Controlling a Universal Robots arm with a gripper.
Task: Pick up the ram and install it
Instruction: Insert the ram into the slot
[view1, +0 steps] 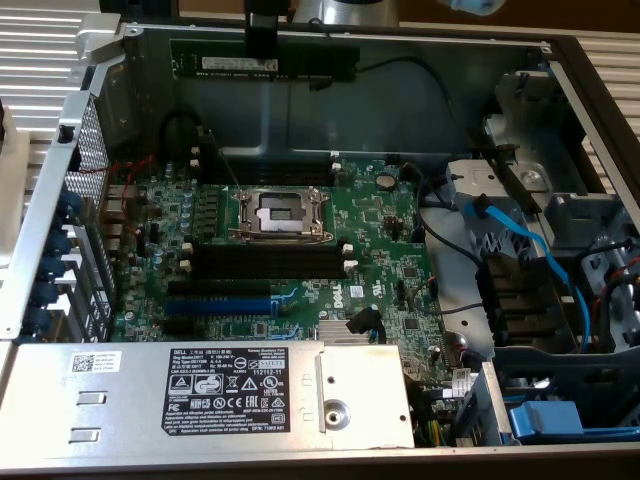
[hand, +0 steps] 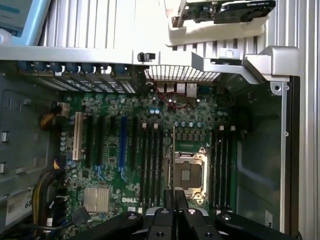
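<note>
One ram (view1: 310, 65): long green circuit-board stick, white label. My one black gripper (view1: 262, 58) pinches it level, high beyond silver CPU socket (view1: 280, 212).

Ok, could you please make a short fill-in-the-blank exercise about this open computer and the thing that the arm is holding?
1. The long green stick between the fingers is the ____.
2. Its label strip is ____ in colour.
3. No stick sits in the black memory slots on the motherboard: they are all ____.
4. The one coloured expansion slot is ____.

Missing words: ram; white; empty; blue.
</note>
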